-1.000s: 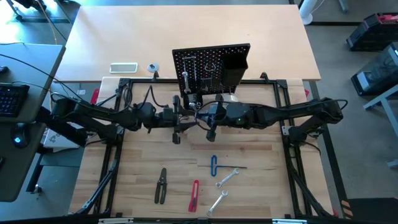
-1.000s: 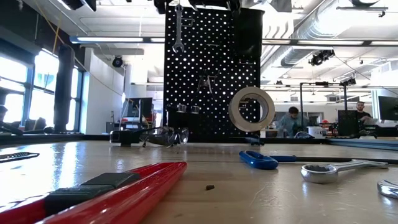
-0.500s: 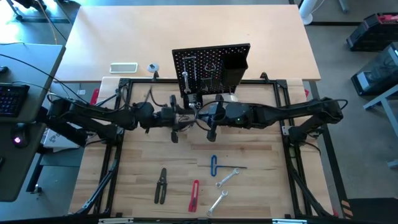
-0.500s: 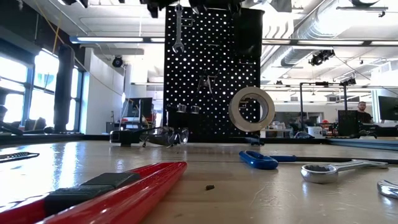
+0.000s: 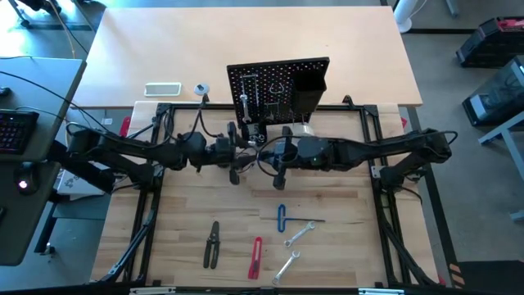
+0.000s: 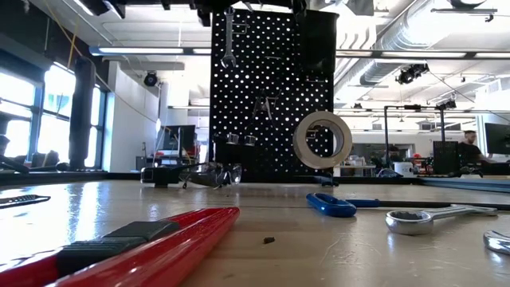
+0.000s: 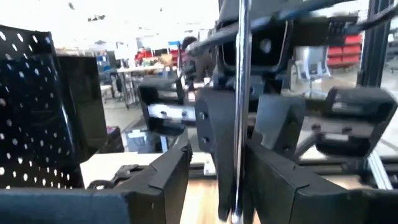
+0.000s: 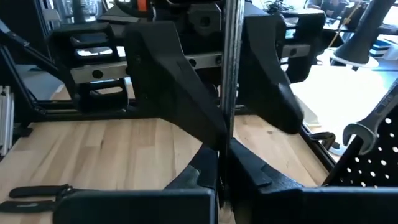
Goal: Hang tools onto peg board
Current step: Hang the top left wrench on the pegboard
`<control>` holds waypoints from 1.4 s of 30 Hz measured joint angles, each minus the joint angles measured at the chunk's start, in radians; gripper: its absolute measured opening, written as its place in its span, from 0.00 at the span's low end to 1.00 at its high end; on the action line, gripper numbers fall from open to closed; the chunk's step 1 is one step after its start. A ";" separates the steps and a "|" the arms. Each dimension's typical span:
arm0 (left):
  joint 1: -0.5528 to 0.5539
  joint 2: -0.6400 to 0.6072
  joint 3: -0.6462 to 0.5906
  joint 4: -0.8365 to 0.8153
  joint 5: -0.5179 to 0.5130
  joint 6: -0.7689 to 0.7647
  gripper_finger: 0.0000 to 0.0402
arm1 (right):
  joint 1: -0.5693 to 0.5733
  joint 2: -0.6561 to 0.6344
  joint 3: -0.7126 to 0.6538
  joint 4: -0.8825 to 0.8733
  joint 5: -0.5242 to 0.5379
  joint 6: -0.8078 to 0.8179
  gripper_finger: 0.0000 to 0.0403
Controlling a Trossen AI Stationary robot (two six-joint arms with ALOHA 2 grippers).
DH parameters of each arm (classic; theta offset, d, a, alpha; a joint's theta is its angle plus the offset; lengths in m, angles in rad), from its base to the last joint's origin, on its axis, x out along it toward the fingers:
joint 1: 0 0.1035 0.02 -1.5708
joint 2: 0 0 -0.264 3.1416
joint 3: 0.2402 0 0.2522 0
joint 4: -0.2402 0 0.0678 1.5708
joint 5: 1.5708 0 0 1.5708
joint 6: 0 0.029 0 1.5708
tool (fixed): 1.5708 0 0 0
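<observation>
Near my edge of the desk [image 5: 188,205] lie pliers [image 5: 213,244], a red cutter [image 5: 256,257], a blue tool [image 5: 281,219] and two wrenches [image 5: 300,234]. Mid-desk, my right hand [image 8: 221,155] is clamped on a thin rod [image 8: 230,74], and my left hand [image 7: 217,162] faces it, fingers apart either side of the rod. At the far edge, the peg board [image 5: 278,82] carries a wrench [image 6: 229,36] and tape roll [image 6: 322,139].

A thin metal rod [image 7: 241,106] stands upright between parted dark fingers [image 7: 163,177], peg board [image 7: 37,112] alongside.
</observation>
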 joint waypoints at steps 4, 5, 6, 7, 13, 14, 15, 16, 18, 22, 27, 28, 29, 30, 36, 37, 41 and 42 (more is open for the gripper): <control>0.003 0.003 0.000 0.009 0.000 0.000 0.29 | 0.001 0.000 0.000 -0.003 0.002 0.002 0.02; 0.003 0.005 0.000 0.011 0.005 0.000 0.27 | 0.001 0.000 0.000 -0.003 0.002 0.002 0.02; 0.003 0.007 0.000 0.012 0.012 0.000 0.24 | 0.001 0.000 0.000 -0.004 0.002 0.002 0.02; 0.003 0.008 0.000 0.011 0.022 0.000 0.22 | 0.000 0.000 0.000 -0.006 0.002 0.001 0.02; 0.003 0.023 0.000 0.014 0.051 -0.002 0.05 | 0.000 0.000 0.000 -0.002 0.003 -0.006 0.02; 0.003 0.028 0.000 0.019 0.055 -0.003 0.03 | 0.000 0.000 0.000 -0.002 0.003 -0.007 0.02; 0.003 0.034 0.000 0.027 0.058 -0.003 0.02 | 0.000 0.000 0.000 -0.004 0.003 -0.007 0.02; 0.003 0.037 0.000 0.034 0.060 -0.003 0.02 | 0.001 0.000 0.000 -0.006 0.003 -0.007 0.02; 0.003 0.041 0.000 0.045 0.061 -0.002 0.02 | 0.001 0.000 0.000 -0.009 0.005 -0.006 0.02; 0.003 0.042 0.000 0.058 0.060 0.021 0.02 | 0.001 -0.002 0.000 -0.019 0.006 0.003 0.02; 0.014 0.043 -0.001 0.054 0.067 0.034 0.01 | 0.005 -0.002 0.000 -0.038 0.009 0.004 0.04; 0.018 0.044 -0.001 0.048 0.070 0.038 0.01 | 0.007 -0.002 0.000 -0.044 0.012 -0.003 0.05; 0.022 0.044 -0.001 0.041 0.072 0.043 0.01 | 0.010 -0.001 0.000 -0.052 0.019 -0.006 0.07; 0.030 0.045 -0.001 0.037 0.074 0.045 0.01 | 0.013 0.000 0.000 -0.061 0.034 -0.009 0.10; 0.088 0.045 -0.001 -0.007 0.083 0.020 0.00 | 0.030 0.000 0.002 -0.158 0.138 0.005 0.29; 0.102 0.045 0.000 -0.014 0.094 0.011 0.00 | 0.030 0.000 0.002 -0.175 0.147 0.016 0.32; 0.151 0.045 0.018 -0.068 0.128 -0.035 0.00 | 0.030 0.000 0.002 -0.235 0.161 0.047 0.39; 0.161 0.045 0.028 -0.090 0.133 -0.037 0.00 | 0.030 0.000 0.002 -0.248 0.160 0.049 0.41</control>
